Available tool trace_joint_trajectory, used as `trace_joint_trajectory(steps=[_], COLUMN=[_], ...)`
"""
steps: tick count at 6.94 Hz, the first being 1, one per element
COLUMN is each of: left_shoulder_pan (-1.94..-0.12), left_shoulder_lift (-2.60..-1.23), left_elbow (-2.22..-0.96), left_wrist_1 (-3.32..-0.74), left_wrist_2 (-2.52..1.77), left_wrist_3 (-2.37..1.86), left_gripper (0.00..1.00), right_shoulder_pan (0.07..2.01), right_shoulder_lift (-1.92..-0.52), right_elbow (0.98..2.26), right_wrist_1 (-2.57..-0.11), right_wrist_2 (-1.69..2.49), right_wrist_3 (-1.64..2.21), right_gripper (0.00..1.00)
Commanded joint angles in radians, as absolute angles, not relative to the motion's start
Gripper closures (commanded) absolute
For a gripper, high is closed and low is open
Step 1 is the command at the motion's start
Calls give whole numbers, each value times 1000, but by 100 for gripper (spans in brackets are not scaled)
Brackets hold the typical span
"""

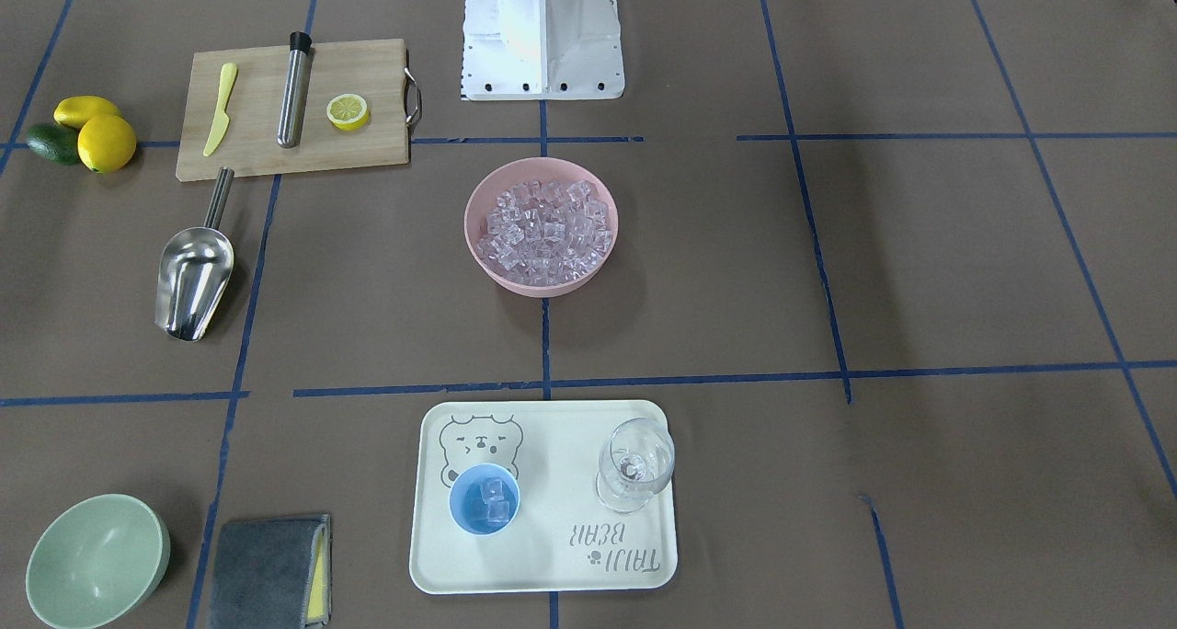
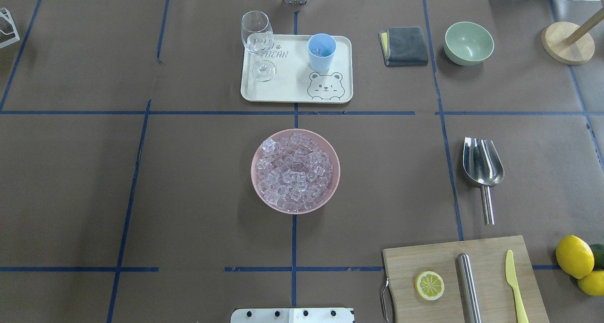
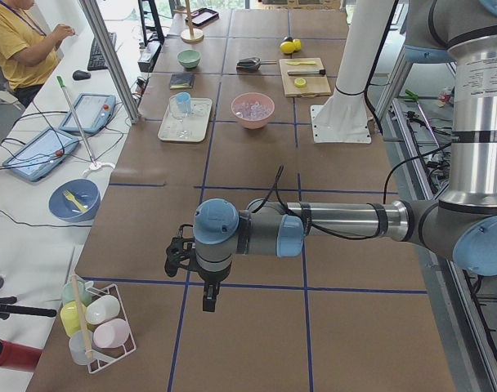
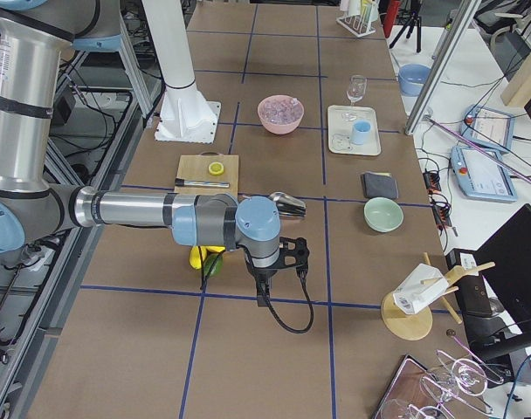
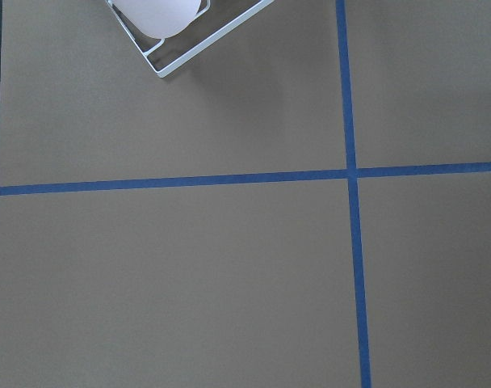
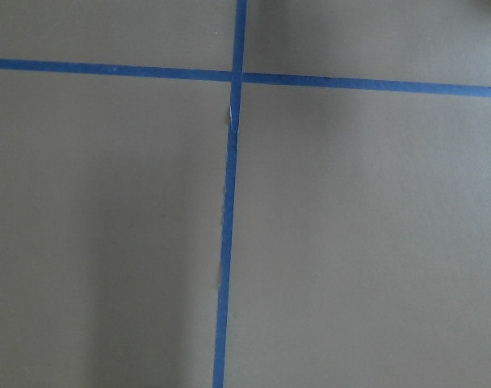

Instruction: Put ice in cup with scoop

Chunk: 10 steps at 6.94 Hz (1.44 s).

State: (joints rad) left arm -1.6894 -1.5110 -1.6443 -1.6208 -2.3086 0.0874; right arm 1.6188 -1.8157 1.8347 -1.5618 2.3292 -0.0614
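The shiny steel scoop with the thin straight handle [image 2: 482, 165] lies flat on the brown table [image 2: 188, 195], on the robot's right side. In the overhead view its long line runs from 12 to 6 o'clock: open mouth at 12, handle at 6, toward the robot. The handle tip stops just short of the wooden cutting board [image 2: 424, 259], so coming down from above looks easiest.

The right gripper [image 4: 293, 253] is the nearer one. It hangs over the table's right end, and the scoop lies at about 9 o'clock from it, further in along the table. The left gripper [image 3: 176, 255] is far off at the other end. Both grippers are spread wide open.

The clear ice cubes [image 2: 295, 172] fill the round pink bowl [image 2: 254, 172] at 9 o'clock from the scoop, with bare table between. The small light-blue cup [image 2: 322, 61] stands on the cream tray [image 2: 288, 89] at 12 o'clock from the bowl, a couple of cubes inside.
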Motion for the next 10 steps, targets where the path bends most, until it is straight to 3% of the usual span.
trace_joint_trajectory(steps=[1,10], left_shoulder_pan=[-1683,-1632], left_shoulder_lift=[-1509,-1508], left_elbow=[-1640,-1638], left_wrist_1=[-1620,-1620], left_wrist_2=[-2310,-2333], left_wrist_3=[87,87], left_gripper=[0,0], right_shoulder_pan=[1618,1618], right_shoulder_lift=[-1816,-1816], right_elbow=[1835,1801], right_wrist_1=[-1560,-1560], right_wrist_2=[2330,2330], right_wrist_3=[-71,-72], right_gripper=[0,0])
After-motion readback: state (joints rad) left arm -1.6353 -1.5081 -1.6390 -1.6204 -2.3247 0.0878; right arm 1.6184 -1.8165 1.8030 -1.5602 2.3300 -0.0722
